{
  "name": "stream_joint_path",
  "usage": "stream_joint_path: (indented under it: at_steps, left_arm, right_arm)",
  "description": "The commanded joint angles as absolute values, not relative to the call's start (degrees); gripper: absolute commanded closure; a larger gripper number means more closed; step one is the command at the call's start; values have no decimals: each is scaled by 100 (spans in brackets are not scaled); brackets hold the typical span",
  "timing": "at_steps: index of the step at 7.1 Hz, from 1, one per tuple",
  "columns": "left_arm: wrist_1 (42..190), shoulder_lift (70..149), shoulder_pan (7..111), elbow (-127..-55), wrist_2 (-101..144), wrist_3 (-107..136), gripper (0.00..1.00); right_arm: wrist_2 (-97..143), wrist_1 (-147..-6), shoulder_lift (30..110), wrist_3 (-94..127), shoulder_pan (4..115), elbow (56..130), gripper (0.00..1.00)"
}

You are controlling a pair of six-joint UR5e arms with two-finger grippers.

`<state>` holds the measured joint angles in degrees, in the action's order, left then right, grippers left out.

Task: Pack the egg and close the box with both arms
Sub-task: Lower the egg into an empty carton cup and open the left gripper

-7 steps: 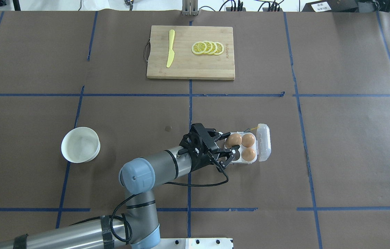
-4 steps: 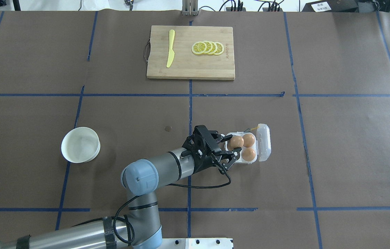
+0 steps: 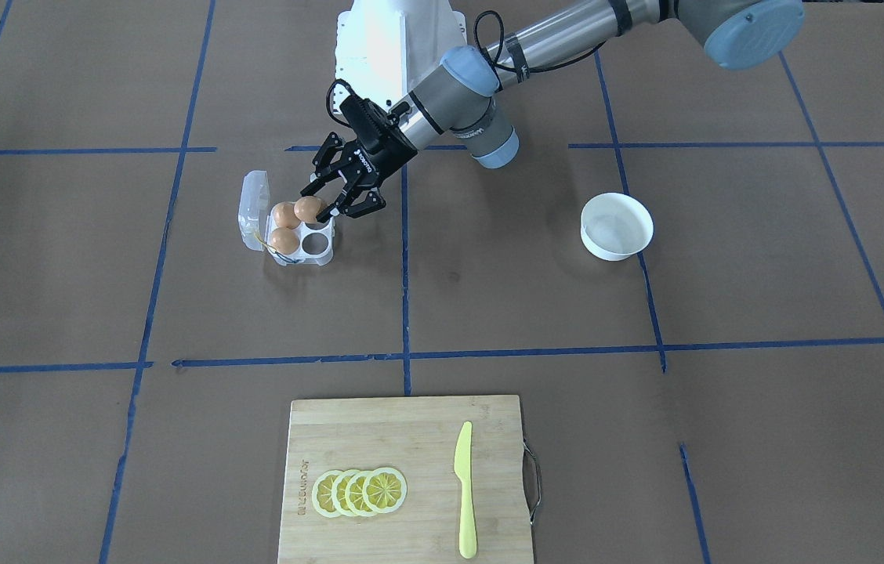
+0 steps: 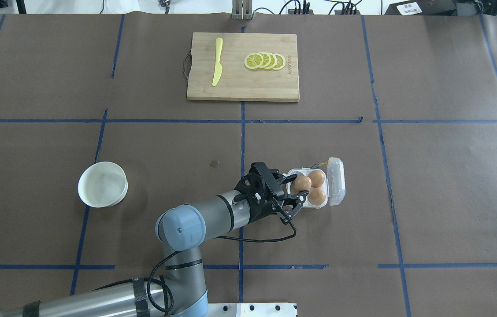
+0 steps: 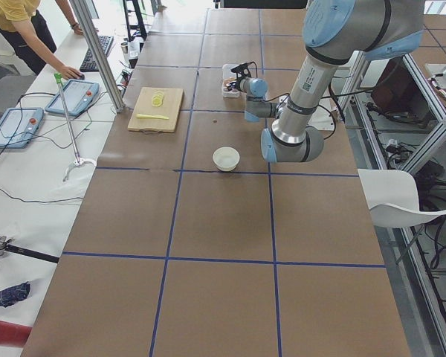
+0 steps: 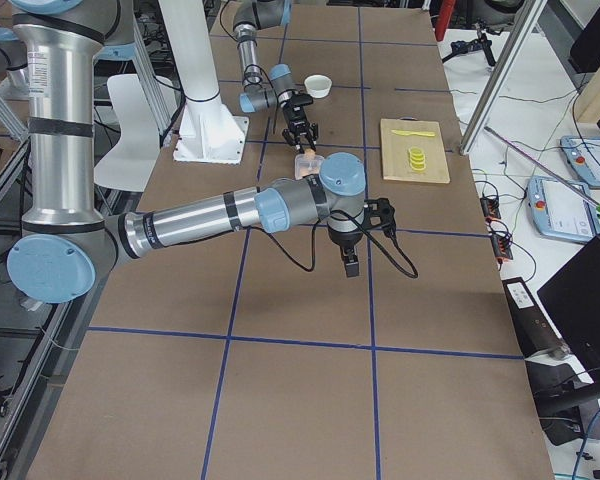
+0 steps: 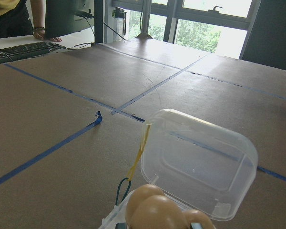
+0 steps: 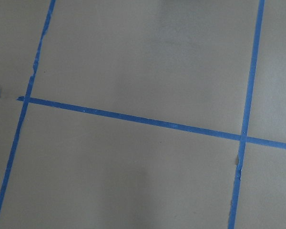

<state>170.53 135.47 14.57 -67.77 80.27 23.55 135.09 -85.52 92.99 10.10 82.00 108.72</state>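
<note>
The clear four-cell box stands right of the table's middle, its lid hinged open on the far side from my left arm. Two eggs sit in the cells next to the lid. My left gripper is shut on a third egg and holds it just over the box's near cells, also in the front view. The left wrist view shows this egg, the lid and the yellow string. My right gripper shows only in the right side view; I cannot tell its state.
A white bowl stands left of my left arm. A wooden cutting board at the far middle holds lemon slices and a yellow knife. Blue tape lines cross the brown table cover.
My left gripper has carried the egg a little to the right and toward the robot, further over the box. The box and its two eggs have not moved.
</note>
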Motion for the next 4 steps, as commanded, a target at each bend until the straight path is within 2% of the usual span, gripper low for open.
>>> stream_joint_path:
  at_steps: [1,3,4]
  left_arm:
    - [17042,13553,1441,-6776,8016,2355,57]
    - [17033,13553,1433,-6785,8007,2355,36]
    - [17033,13553,1424,-6785,8007,2355,29]
  right_arm:
    - [13509,-8552,9299,1011,8200,10872,0]
    - [13509,-8552,9299,1011,8200,10872,0]
    - [13509,-8552,9299,1011,8200,10872,0]
